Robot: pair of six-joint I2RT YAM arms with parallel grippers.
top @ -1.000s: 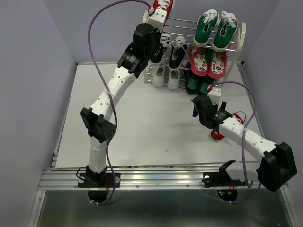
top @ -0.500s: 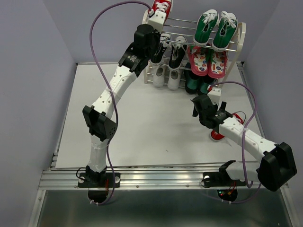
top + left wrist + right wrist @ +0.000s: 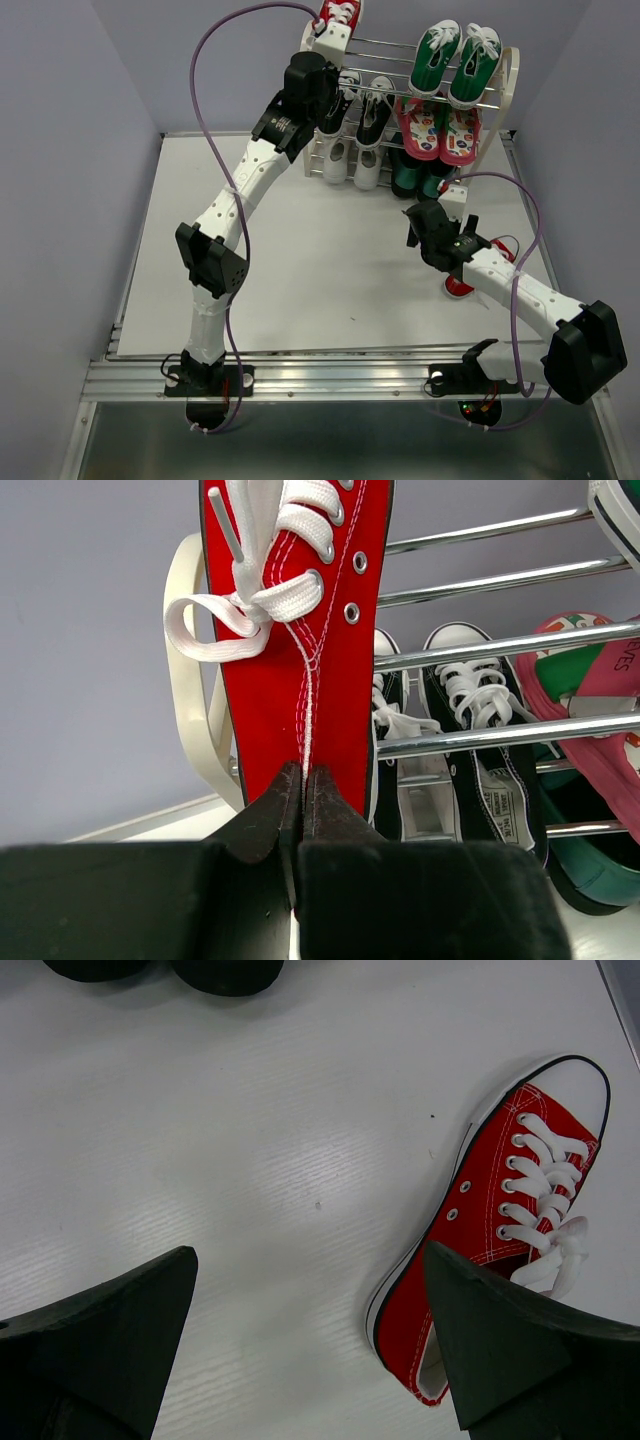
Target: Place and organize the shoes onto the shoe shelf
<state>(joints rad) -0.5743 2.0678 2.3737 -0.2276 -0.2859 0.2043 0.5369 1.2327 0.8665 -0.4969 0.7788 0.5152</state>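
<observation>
Our left gripper (image 3: pixel 302 775) had its black jaws pressed together on the heel canvas of the held red sneaker (image 3: pixel 300 630). The sneaker's long axis ran six to twelve o'clock at the left end of the shoe shelf (image 3: pixel 190 690), cream-framed with thin chrome rods. Our right gripper (image 3: pixel 308 1252) hung spread wide above the matte white table (image 3: pixel 200 1110). There the second red sneaker (image 3: pixel 490 1210) lay, its rubber toe cap pointing to one o'clock.

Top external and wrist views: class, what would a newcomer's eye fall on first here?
First, the held red sneaker, pinched in the shut left gripper at the top left corner of the shoe shelf. Next, the other red sneaker, lying alone on the white table below the open right gripper. The green sneakers on the shelf's top right also stand out.
</observation>
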